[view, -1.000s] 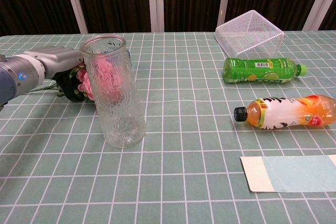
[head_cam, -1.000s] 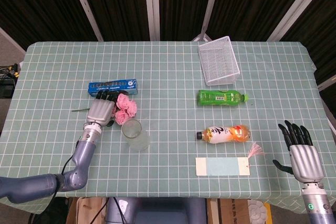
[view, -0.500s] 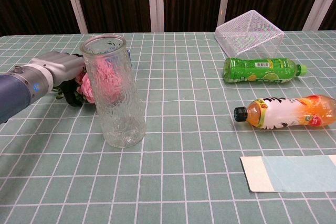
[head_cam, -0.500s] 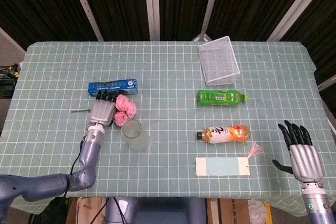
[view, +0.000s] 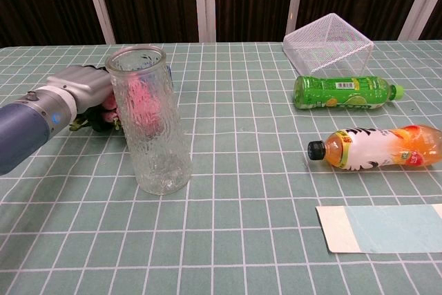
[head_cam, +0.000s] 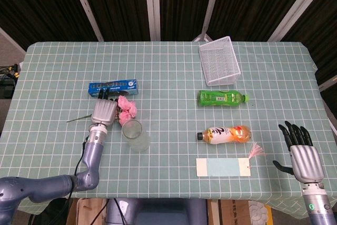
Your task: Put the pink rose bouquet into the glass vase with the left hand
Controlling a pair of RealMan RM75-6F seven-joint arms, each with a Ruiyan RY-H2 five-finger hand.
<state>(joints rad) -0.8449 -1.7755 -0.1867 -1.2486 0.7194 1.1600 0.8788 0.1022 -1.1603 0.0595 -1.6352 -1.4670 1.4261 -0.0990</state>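
Pink rose bouquet point(head_cam: 127, 108) lying on the green checked tablecloth point(head_cam: 168, 72), blooms just right of the left hand point(head_cam: 103, 111) and partly beneath its dark fingers point(head_cam: 107, 95). Thin green stem point(head_cam: 78, 117) trailing out to the left from under the hand, flat on the cloth. From the chest camera, pink petals point(view: 108, 102) peeking out beside the hand's silver back point(view: 81, 86), most of the bouquet blurred behind textured glass. Fingers laid over the flowers, palm down; cannot tell whether closed around the stems or merely resting on top.

Glass vase point(head_cam: 135, 135) standing upright just in front of the blooms, toward the table's near edge, mouth open upward. Close to the bouquet, contact not discernible.

Blue rectangular box point(head_cam: 113, 86) lying flat just beyond the fingertips, long side running left to right.

Further right, well apart: white wire basket point(head_cam: 220, 60) near the far side of the table; green bottle point(head_cam: 222, 97) on its side before it; orange bottle point(head_cam: 224, 134) with black cap, also on its side, nearer still. Pale blue card point(head_cam: 222, 166) with cream margin and pink tassel point(head_cam: 256, 150) at its right end, flat near the front edge.

Right hand point(head_cam: 302, 150) at the far right over the table near its front edge, palm down, fingers spread and holding nothing.
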